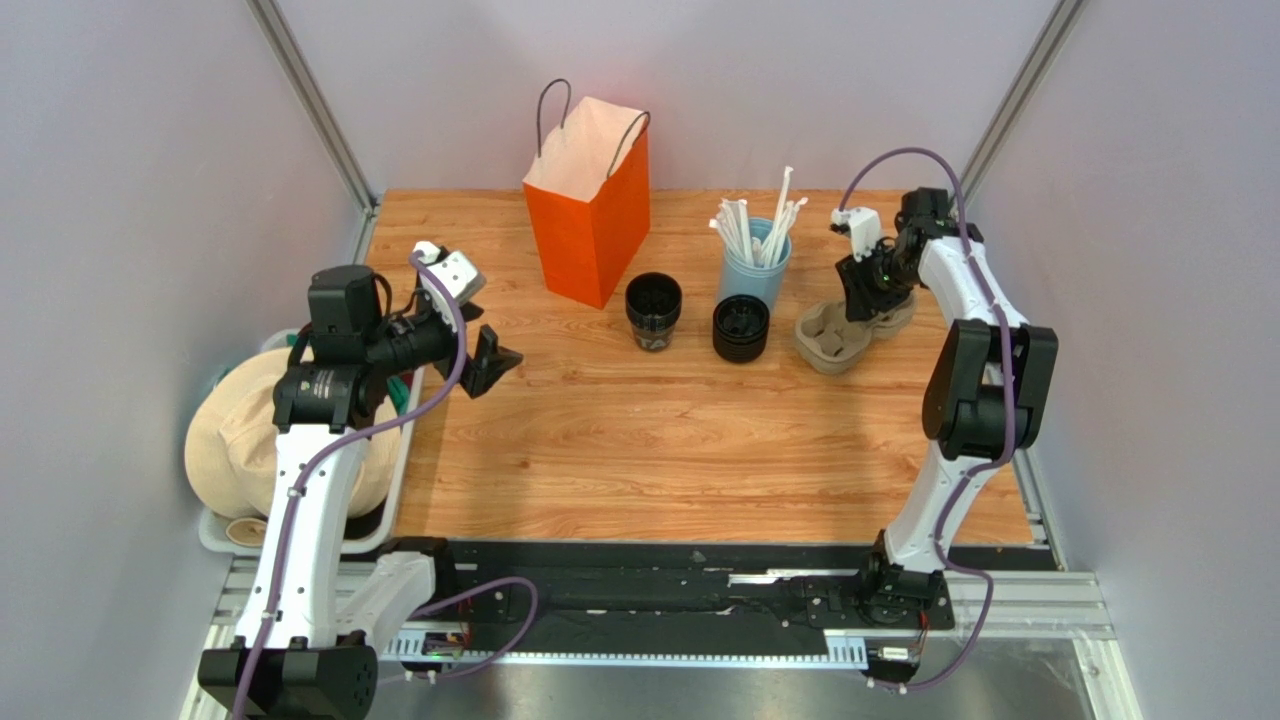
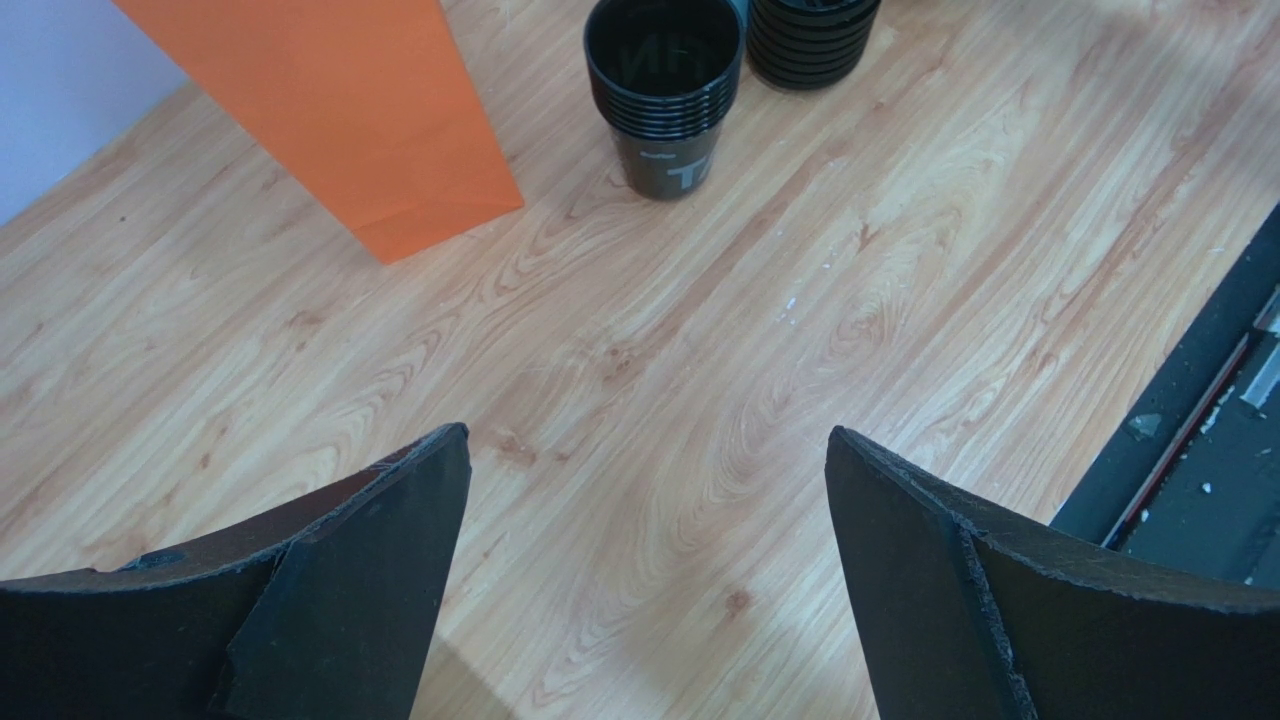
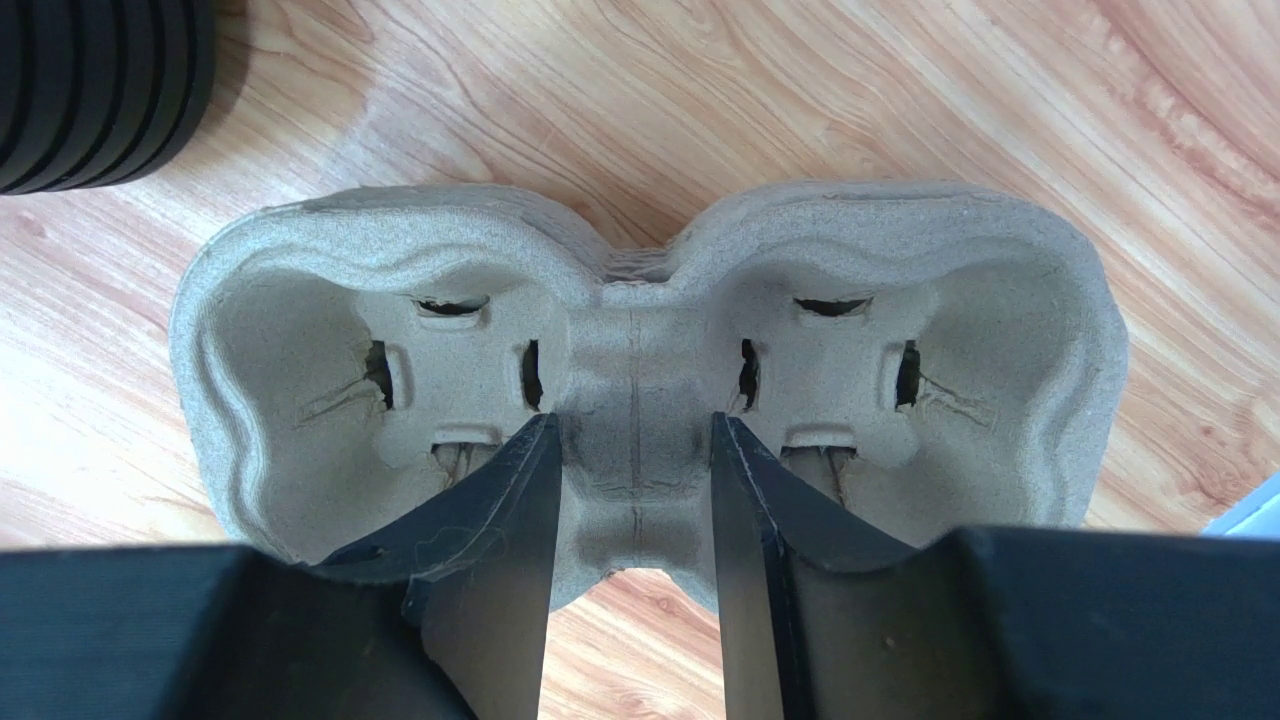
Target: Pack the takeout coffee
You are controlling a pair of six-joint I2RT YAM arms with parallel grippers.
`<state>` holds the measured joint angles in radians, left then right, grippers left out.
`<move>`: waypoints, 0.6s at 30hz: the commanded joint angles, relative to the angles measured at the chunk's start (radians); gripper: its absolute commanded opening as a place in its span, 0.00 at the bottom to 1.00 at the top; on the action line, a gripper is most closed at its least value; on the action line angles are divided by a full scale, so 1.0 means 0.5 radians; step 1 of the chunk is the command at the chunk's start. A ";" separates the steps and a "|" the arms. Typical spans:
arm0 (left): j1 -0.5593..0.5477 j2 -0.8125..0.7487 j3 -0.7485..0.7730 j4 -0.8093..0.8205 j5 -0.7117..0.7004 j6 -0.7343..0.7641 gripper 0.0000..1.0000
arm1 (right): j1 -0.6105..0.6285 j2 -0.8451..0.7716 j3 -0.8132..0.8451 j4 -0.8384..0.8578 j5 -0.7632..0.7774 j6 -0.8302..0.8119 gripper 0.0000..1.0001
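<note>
The dark takeout cups [image 1: 654, 311] stand nested in a stack mid-table, right of the orange bag; they also show in the left wrist view [image 2: 663, 90]. A stack of black lids [image 1: 741, 327] stands just right of them [image 2: 809, 30] and shows top left in the right wrist view [image 3: 90, 90]. My right gripper [image 1: 869, 308] is down on the grey-brown cardboard cup tray [image 1: 830, 342]. Its fingers sit in the two wells and pinch the tray's [image 3: 962, 300] centre ridge [image 3: 631, 428]. My left gripper [image 1: 496, 360] hangs open and empty over bare wood at the left [image 2: 646, 435].
An orange paper bag [image 1: 589, 203] stands open at the back centre [image 2: 346, 120]. A pale blue cup of white straws [image 1: 754, 270] stands behind the lids. A white bin with a tan cloth [image 1: 271, 435] sits off the table's left edge. A black rail [image 1: 676, 578] runs along the near edge.
</note>
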<state>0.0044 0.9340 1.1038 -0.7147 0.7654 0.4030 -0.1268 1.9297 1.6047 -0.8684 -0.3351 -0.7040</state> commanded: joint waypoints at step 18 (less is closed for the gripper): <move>0.000 -0.018 0.001 0.018 0.043 0.056 0.98 | -0.010 -0.343 -0.046 0.013 -0.118 0.147 0.36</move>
<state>0.0044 0.9340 1.1038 -0.7147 0.7658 0.4038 -0.1287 1.8179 1.6001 -0.8623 -0.3588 -0.6617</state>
